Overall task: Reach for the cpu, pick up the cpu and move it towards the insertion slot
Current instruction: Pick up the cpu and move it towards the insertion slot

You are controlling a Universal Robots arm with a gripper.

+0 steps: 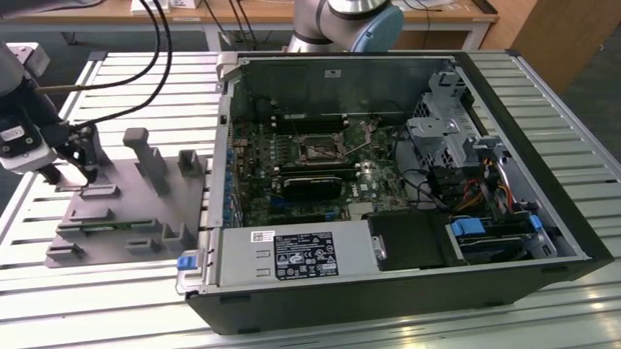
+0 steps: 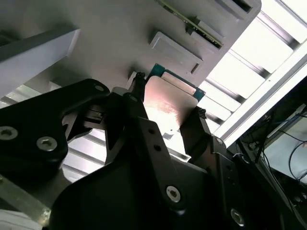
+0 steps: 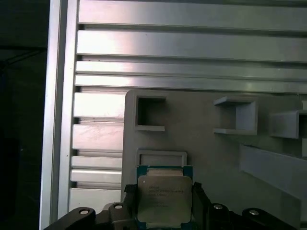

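1. Silvery-beige metal of the cpu is seen clamped between the black fingers of the gripper, which is closed on two opposite edges of the chip.
2. In both wrist views the chip is held over the grey plastic tray, at the tray's end toward the exterior view's left. It appears to be raised just above a shallow framed recess, though that cannot be told for certain.
3. The pick-up is judged to be the step in hand. It is done well if the chip is held flat, the squeeze is confined to the rim, and the underside is not dragged across the recess frame.
4. The insertion slot is found well apart from the chip, on the motherboard inside the open computer case, toward the exterior view's right.
5. Between the two, the tray's upright posts and the case's side wall are set across the direct path, so clearance in height is judged necessary.
6. Black cables hang in the air above the slatted aluminium table near the gripper and could be snagged.
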